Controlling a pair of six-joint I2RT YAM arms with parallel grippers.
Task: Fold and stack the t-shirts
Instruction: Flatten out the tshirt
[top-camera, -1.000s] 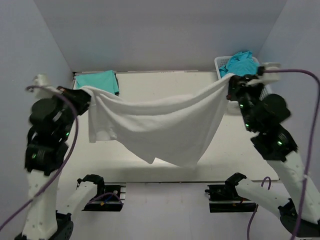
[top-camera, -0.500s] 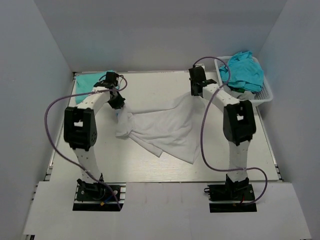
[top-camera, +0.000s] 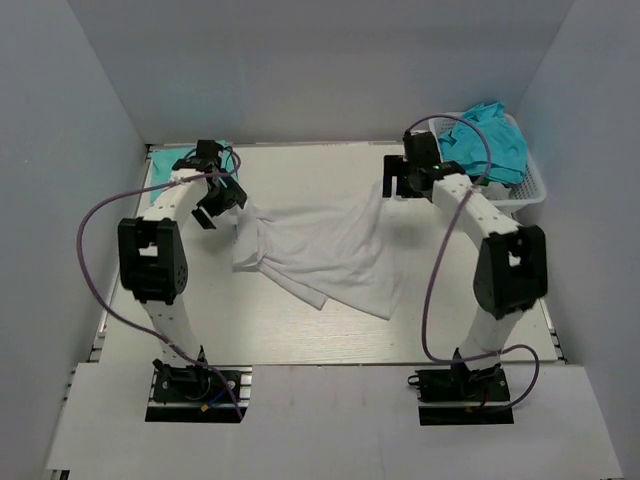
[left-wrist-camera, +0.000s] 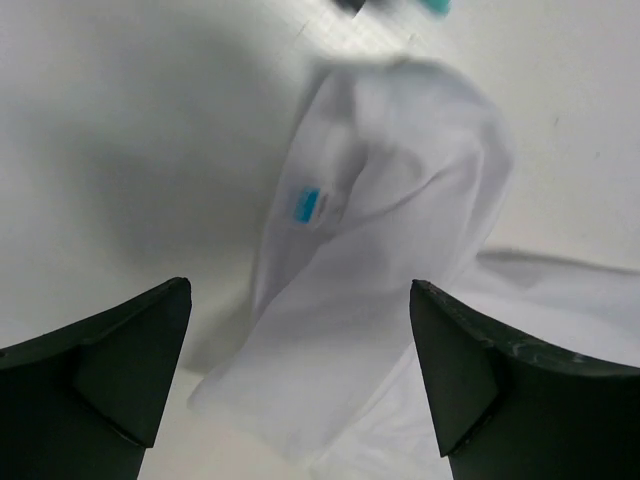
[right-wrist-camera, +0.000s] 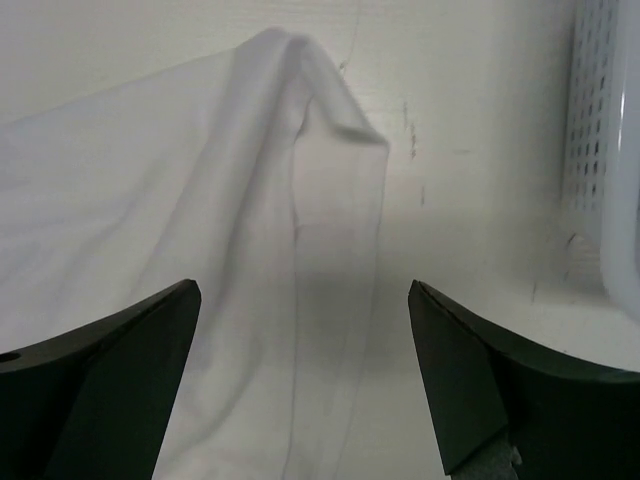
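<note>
A white plastic lattice basket sits at the far right corner of the pale, faintly scuffed rectangular tabletop, with its openwork side wall rising from the surface. Plain grey-blue wall panels enclose the tabletop at the back and along both sides.

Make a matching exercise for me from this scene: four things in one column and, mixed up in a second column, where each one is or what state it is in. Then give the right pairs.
Things
1. white t-shirt
2. basket
3. folded teal t-shirt
4. left end effector

Places or states
A. far left corner of the table
B. lying rumpled in the middle of the table
C. open, holding nothing
D. far right corner, with crumpled teal t-shirts inside

Pairs: 1-B, 2-D, 3-A, 4-C
</note>
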